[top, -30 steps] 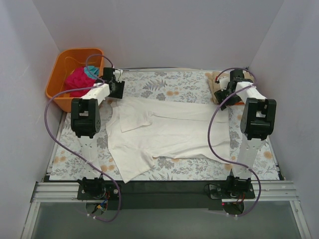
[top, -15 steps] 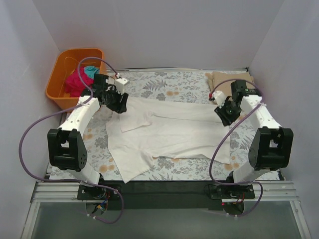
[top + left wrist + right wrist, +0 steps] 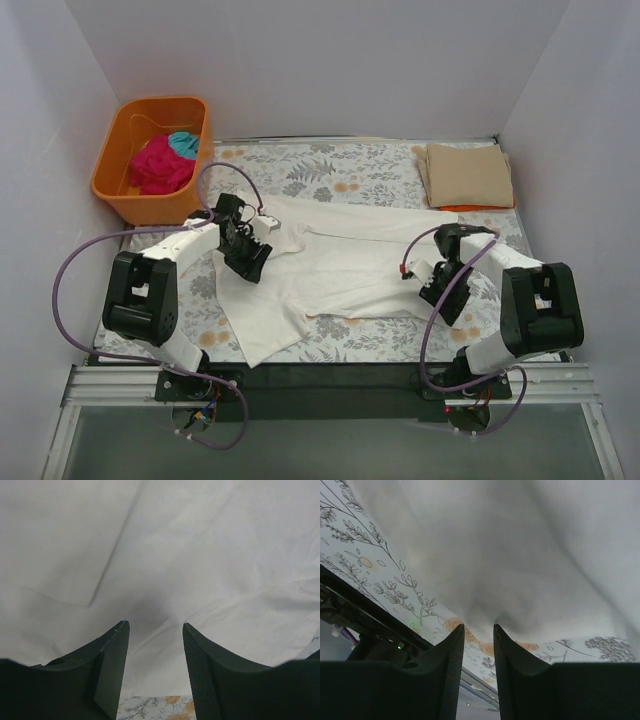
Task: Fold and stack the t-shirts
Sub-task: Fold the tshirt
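A large white t-shirt [image 3: 340,262] lies spread on the floral table cover, with one sleeve folded in at the left. No print shows on it. My left gripper [image 3: 252,262] is low over its left part; in the left wrist view it [image 3: 152,626] is open with white cloth [image 3: 200,555] under the fingertips. My right gripper [image 3: 438,296] is at the shirt's near right edge; in the right wrist view it [image 3: 478,626] is open with a narrow gap, tips at the cloth's edge [image 3: 520,540]. A folded tan t-shirt [image 3: 468,174] lies at the back right. Magenta [image 3: 158,165] and teal [image 3: 184,143] shirts are in the tub.
The orange tub [image 3: 120,195] stands at the back left corner. The floral table cover [image 3: 340,170] shows around the shirt, also in the right wrist view [image 3: 380,580]. The black rail [image 3: 330,378] runs along the near edge. Purple cables loop beside both arms.
Both arms have swung from the far side of the table toward the near side. The left gripper is now on the shirt's left part, the right at its near right edge.
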